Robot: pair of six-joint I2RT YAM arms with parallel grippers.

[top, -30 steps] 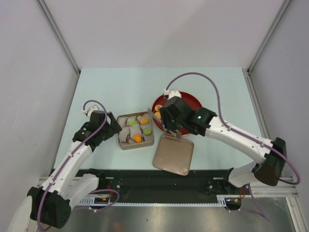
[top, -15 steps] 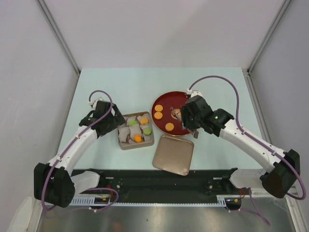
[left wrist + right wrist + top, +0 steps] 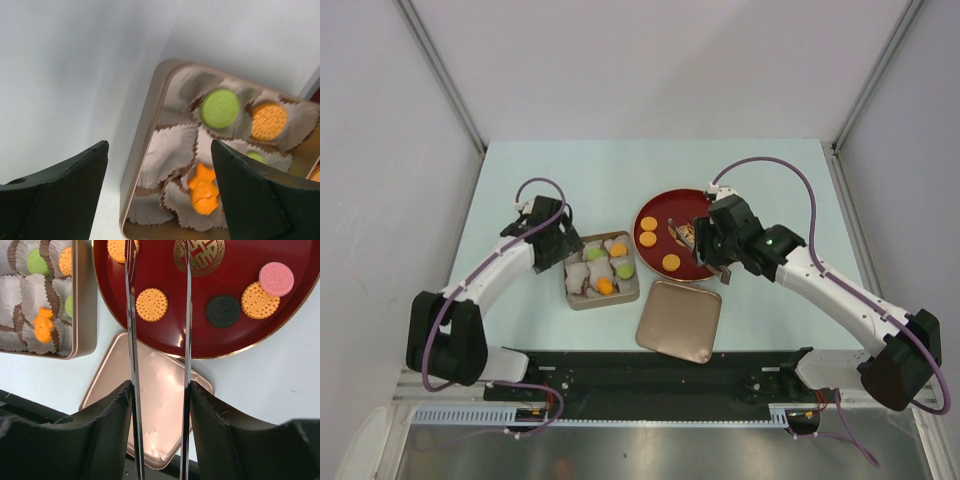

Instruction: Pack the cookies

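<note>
Pale green table [image 3: 620,170] with tin [image 3: 603,302], lid [image 3: 680,320], red plate [image 3: 660,205]

Tan square tin [image 3: 603,304] w/ white paper liners [image 3: 167,150] sits left of the dark-red plate [image 3: 225,335], tin lid [image 3: 680,322] lying flat right by the plate's near edge, all on a pale-green table [image 3: 580,180].

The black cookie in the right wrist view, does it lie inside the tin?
No, the black cookie lies on the red plate, beside an orange cookie, while the tin stands apart.
</note>
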